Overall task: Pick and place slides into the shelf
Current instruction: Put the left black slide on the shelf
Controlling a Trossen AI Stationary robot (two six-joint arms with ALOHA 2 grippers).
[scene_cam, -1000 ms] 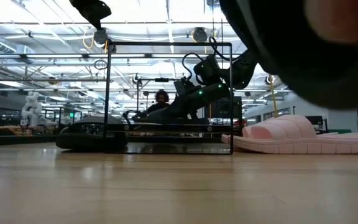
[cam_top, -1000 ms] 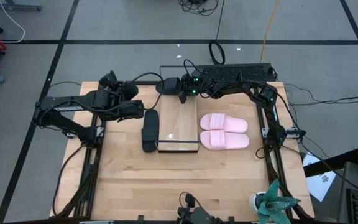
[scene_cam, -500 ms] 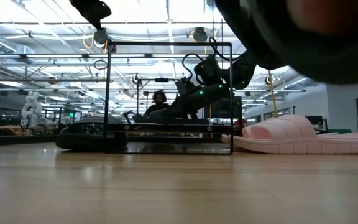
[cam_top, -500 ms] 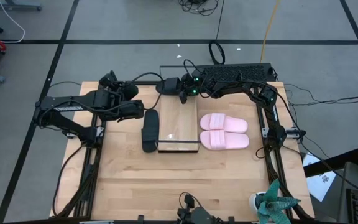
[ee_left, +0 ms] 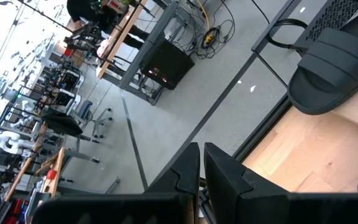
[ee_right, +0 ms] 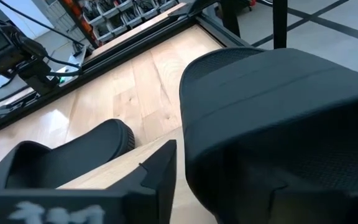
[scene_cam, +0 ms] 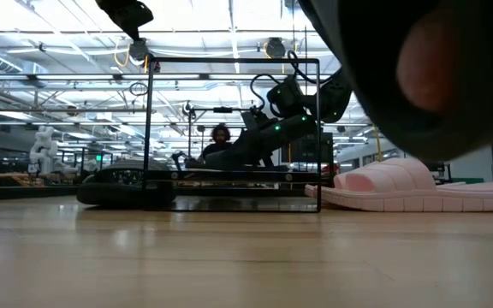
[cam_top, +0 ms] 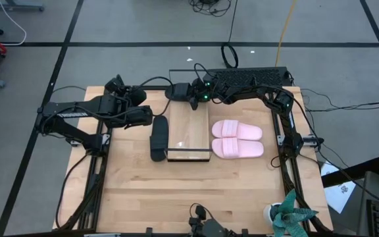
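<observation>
One black slide (cam_top: 158, 137) lies flat on the table beside the left side of the shelf (cam_top: 189, 131); it also appears in the right wrist view (ee_right: 67, 155) and the low view (scene_cam: 127, 188). The pink pair (cam_top: 237, 139) lies side by side on the table to the shelf's right. My right gripper (cam_top: 191, 92) reaches in over the shelf's far end, part open at the second black slide (cam_top: 177, 90). My left gripper (cam_top: 147, 118) waits shut near the far end of the lying black slide, touching nothing. My right gripper has let go of the second black slide (ee_right: 278, 118) from the table's right side, over the shelf's far end. One finger (ee_right: 160, 168) shows against the slide's side edge (ee_right: 188, 143); the slide hides the other finger. Whether the slide rests on the shelf board, I cannot tell.
The shelf's thin black frame (scene_cam: 148, 128) stands tall above its board. A dark blurred shape (scene_cam: 418, 77) close to the low camera covers that view's upper right. Bare tabletop (cam_top: 196, 187) stretches along the near side. Cables lie past the far edge.
Arms, slides and shelf have kept still. My right gripper has opened part way, and the dark blur close to the low camera has shifted.
</observation>
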